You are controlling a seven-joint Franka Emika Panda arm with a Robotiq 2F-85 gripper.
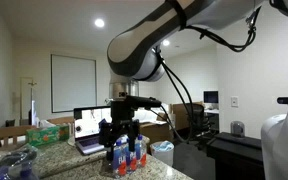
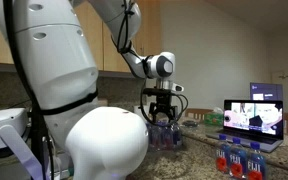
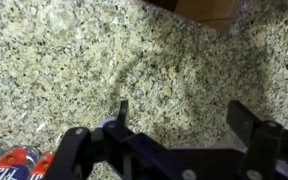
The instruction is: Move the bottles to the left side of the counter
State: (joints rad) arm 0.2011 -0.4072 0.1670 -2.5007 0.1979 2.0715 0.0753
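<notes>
Bottles [image 2: 238, 160] in upright cluster on granite counter [image 3: 64, 50], beside open laptop [image 2: 254, 115]. Gripper [image 2: 162, 118] above bare stone to their left in an exterior view, jaws wide apart, nothing between them. Red-and-blue bottles at wrist view's lower-left corner.

Your counter [image 3: 134, 60]: speckled beige-grey granite with dark flecks. Bottles [image 1: 125, 153]: clear, with blue labels and red-orange parts. Gripper [image 3: 181, 112] you're driving: black. Arm [image 2: 44, 50]: white with black bands. Tissue box [image 1: 46, 131]: green.
</notes>
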